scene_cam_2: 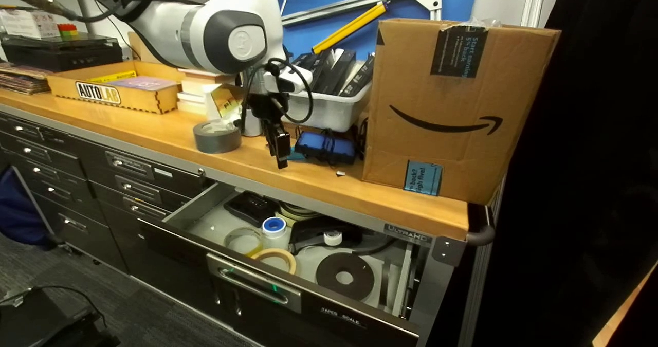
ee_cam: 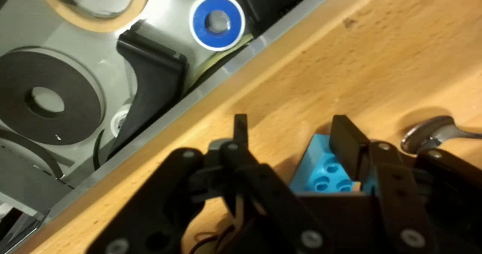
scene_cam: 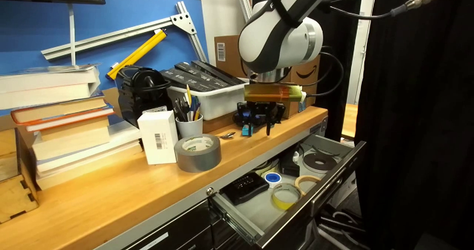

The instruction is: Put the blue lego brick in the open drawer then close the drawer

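The blue lego brick (scene_cam: 246, 130) sits on the wooden bench top under my gripper. In an exterior view the brick (scene_cam_2: 295, 154) is partly hidden behind a finger. In the wrist view the brick (ee_cam: 320, 169) shows several studs and lies close against the right finger, partly covered by it; I cannot tell if they touch. My gripper (ee_cam: 290, 128) is open, with a gap between the brick and the left finger. The gripper also shows in both exterior views (scene_cam: 259, 129) (scene_cam_2: 280, 159). The drawer (scene_cam: 314, 193) stands pulled open below the bench edge, also in an exterior view (scene_cam_2: 185, 254).
A spoon (ee_cam: 425, 133) and a grey tape roll (scene_cam: 198, 157) lie near the brick. A blue-black device (scene_cam_2: 326, 146) and a cardboard box (scene_cam_2: 457, 100) stand behind. The drawer holds tape rolls, a blue-centred disc (ee_cam: 217, 22) and a black dispenser (ee_cam: 154, 73).
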### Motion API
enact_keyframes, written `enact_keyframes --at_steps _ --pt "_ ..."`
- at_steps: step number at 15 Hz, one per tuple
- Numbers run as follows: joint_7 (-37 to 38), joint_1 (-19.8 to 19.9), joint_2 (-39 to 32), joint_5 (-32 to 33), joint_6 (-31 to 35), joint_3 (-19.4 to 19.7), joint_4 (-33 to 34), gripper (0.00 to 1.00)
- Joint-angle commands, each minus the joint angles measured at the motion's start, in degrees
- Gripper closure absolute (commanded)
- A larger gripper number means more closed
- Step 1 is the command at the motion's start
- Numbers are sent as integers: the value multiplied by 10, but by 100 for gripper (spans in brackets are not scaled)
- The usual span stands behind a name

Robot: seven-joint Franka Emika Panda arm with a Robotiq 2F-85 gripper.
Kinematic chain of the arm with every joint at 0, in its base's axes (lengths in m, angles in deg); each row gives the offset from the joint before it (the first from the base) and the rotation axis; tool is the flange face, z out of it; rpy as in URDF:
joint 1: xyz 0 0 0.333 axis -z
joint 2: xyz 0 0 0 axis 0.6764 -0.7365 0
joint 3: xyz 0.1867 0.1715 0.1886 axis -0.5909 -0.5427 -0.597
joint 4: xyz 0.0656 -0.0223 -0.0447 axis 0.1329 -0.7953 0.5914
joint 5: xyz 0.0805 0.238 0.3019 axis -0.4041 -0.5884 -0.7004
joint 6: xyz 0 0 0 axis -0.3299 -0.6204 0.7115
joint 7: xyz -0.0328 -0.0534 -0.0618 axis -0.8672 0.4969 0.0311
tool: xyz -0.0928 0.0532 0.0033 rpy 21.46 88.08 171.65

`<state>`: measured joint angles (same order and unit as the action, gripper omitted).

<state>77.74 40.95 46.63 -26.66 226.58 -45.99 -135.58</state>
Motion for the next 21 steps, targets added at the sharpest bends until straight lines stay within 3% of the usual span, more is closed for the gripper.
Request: enact_keyframes --at_steps 1,2,3,14,15,16,18,21 --pt "89 -22 -12 15 17 -4 20 9" --pt "102 -27 -13 16 10 -6 24 2" --pt "113 -32 -15 18 8 -8 28 0" --pt "305 -48 -56 131 57 21 61 0" --pt "311 -48 -57 135 53 23 62 3" --pt "308 -47 -58 133 45 22 62 26" --pt "293 -44 -55 115 35 18 57 30" --pt "285 -41 -48 104 32 15 47 54"
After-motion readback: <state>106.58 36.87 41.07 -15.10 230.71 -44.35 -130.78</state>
